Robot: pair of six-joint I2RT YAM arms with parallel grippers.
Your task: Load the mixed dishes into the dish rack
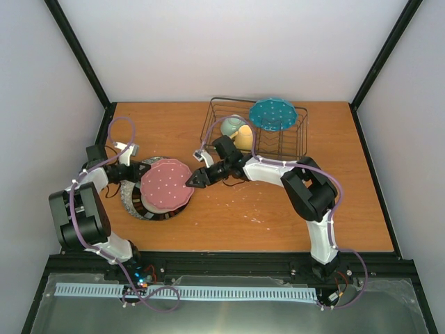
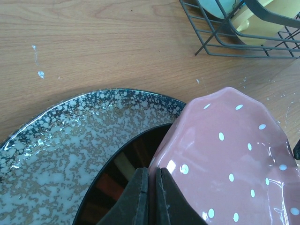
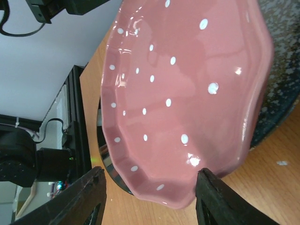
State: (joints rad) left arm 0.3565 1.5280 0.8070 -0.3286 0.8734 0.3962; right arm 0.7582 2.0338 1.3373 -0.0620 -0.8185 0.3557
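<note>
Handover setup: left fingers (image 2: pixel 149 192) clamped on pink white-dotted plate (image 1: pixel 167 184) rim, right fingers (image 1: pixel 197 179) spread wide, straddling its opposite edge toward dish rack (image 1: pixel 304 132).

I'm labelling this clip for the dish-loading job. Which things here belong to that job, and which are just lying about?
Job: pink white-dotted plate, grey speckled plate, dark-rimmed plate, teal white-dotted plate, yellow mug, pale green bowl, dish rack.

Lying about: white flecks on the table, purple cables.
</note>
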